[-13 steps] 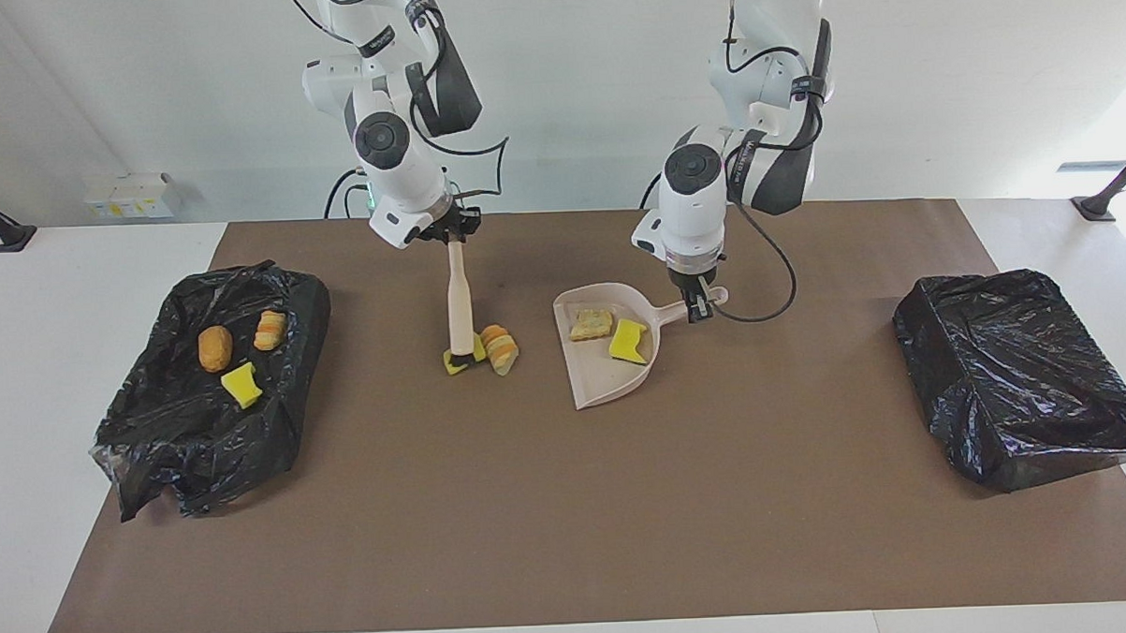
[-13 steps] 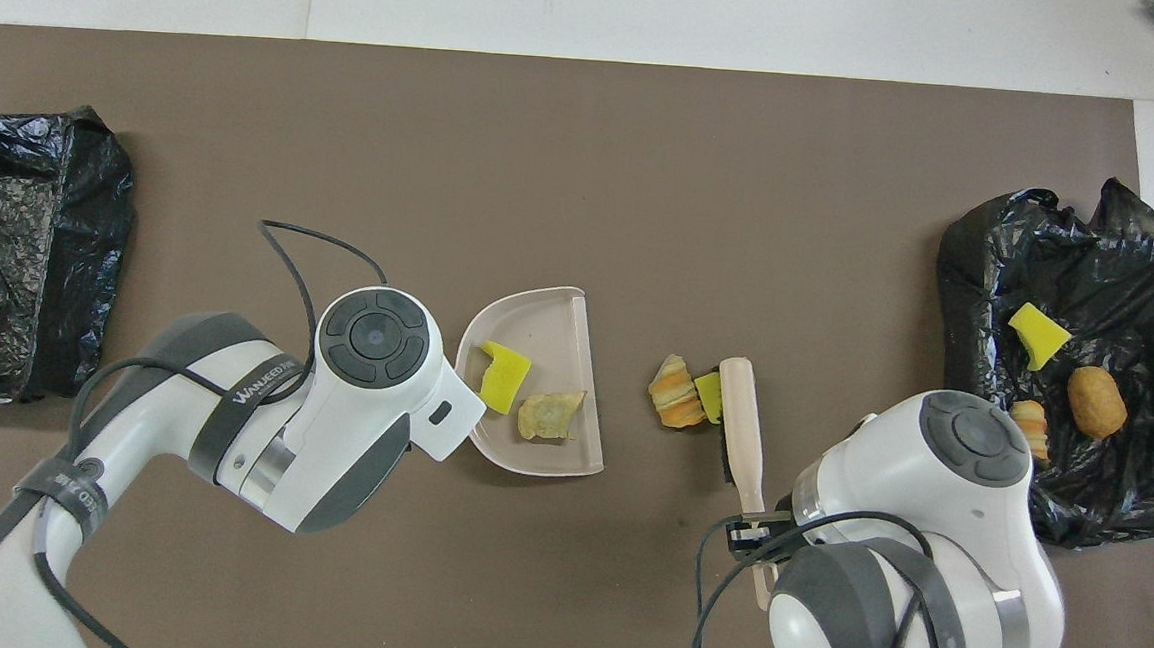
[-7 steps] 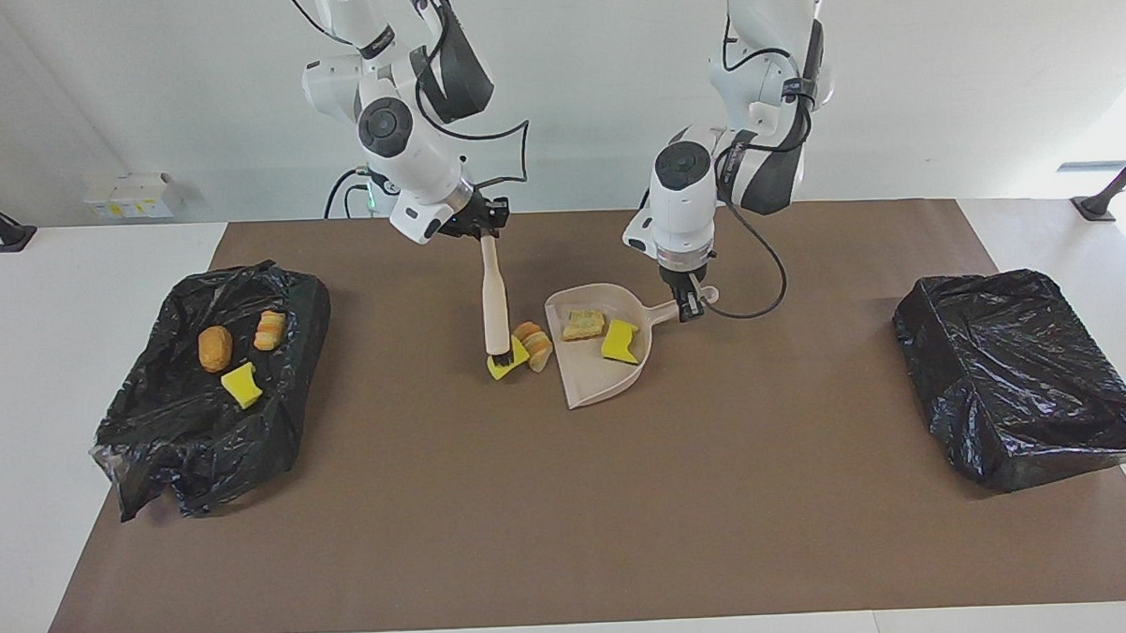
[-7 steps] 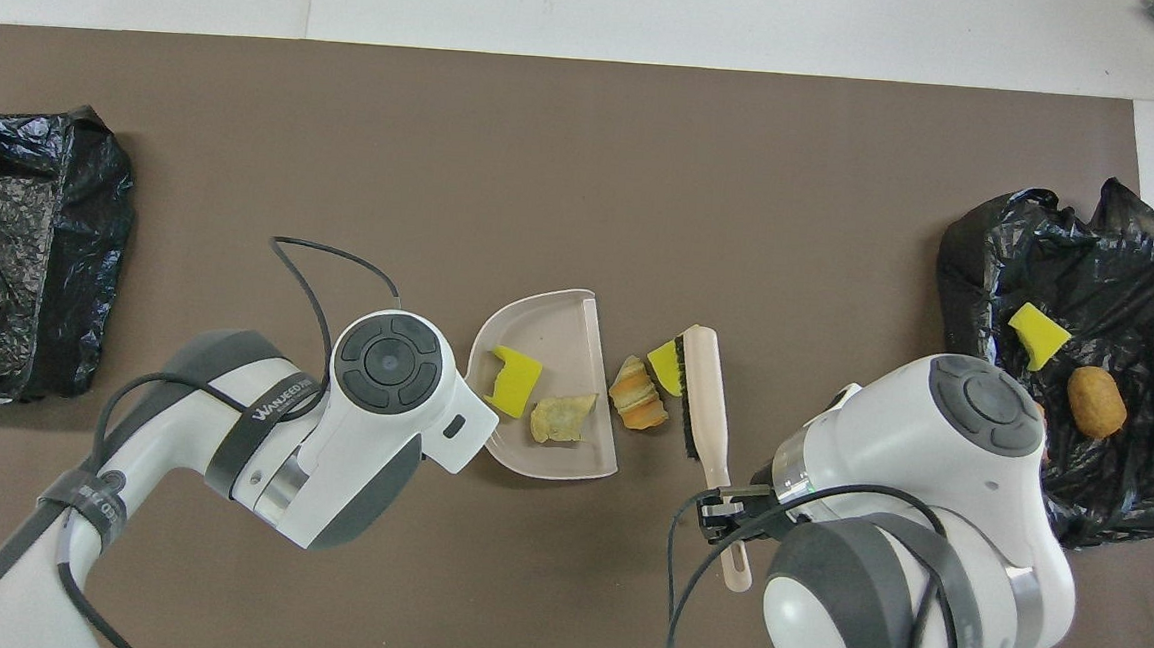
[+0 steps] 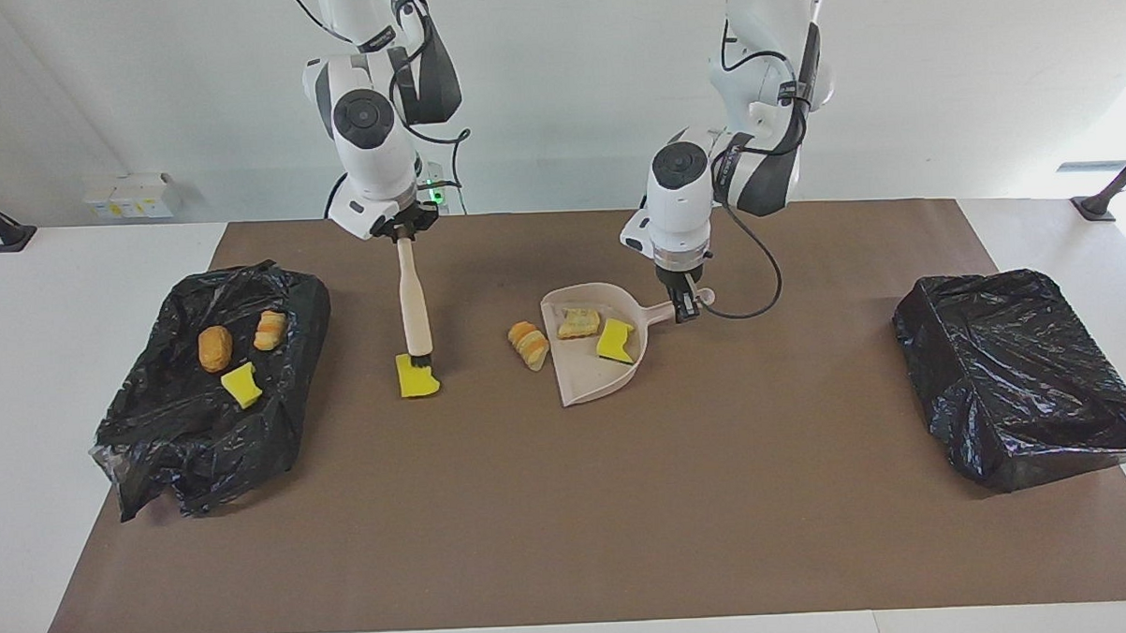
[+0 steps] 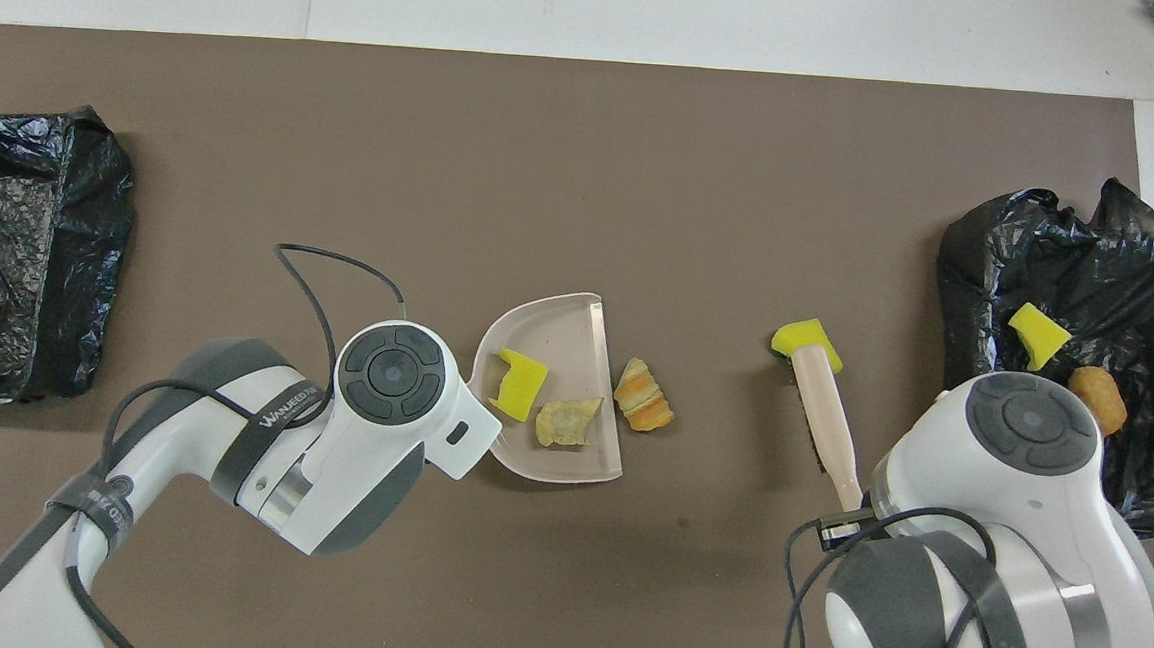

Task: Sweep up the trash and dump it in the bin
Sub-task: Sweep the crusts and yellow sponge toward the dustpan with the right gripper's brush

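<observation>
Beige plastic dustpan (image 5: 594, 353) is sitting pinched at its handle in the left claw (image 5: 684, 309) with two scraps inside, while the right claw (image 5: 404, 234), clamping the beige hand brush (image 5: 414, 308), is risking dragging the yellow sponge piece (image 5: 416, 379) away and stranding the orange bread-like chunk (image 5: 529, 344) beside the lip.

- We see a white worktop (image 5: 22, 373) under a brown mat (image 5: 570, 504).
- On the mat: two black bags (image 5: 202, 432) (image 5: 1024, 375) at its ends, a dustpan (image 5: 593, 376), a striped bread chunk (image 5: 529, 344) and a yellow sponge (image 5: 417, 380) mid-worktop.
</observation>
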